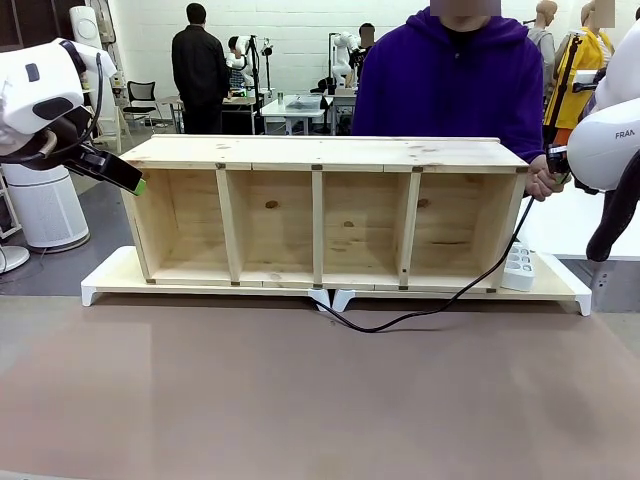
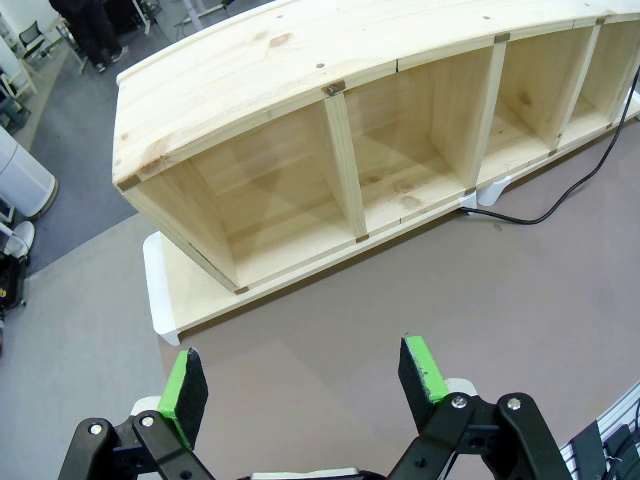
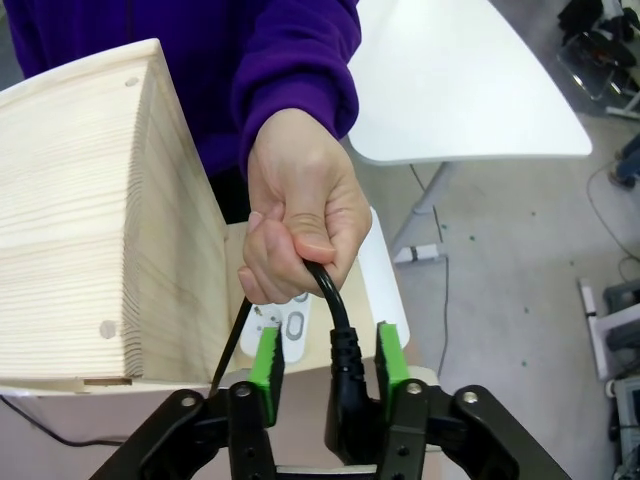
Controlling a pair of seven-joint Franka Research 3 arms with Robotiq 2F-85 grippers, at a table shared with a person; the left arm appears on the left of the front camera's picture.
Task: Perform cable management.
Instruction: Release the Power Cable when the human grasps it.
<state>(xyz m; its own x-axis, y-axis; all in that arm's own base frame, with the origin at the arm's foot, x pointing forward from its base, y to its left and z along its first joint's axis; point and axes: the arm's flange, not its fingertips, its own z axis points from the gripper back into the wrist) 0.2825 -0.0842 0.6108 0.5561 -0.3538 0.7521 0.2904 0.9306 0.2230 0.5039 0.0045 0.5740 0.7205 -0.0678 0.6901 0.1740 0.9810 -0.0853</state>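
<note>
Left hand (image 2: 300,375) hangs wide open and empty above the brown desk (image 2: 420,300); right hand (image 3: 322,365) has green pads either side of the thin black cable's (image 3: 335,310) plug end, contact uncertain; the person's hand (image 3: 300,210) grips the cable above; cord trails past the long four-bay pine shelf (image 1: 320,215) to the white feet under its middle; "FRA" legible on the right arm.

A white brick wall (image 1: 300,25) closes the far side of the room, above a grey floor (image 1: 60,262). Worktables (image 1: 292,108) and a black office chair (image 1: 142,98) stand back there, beside what may be a white air purifier (image 1: 45,205).
</note>
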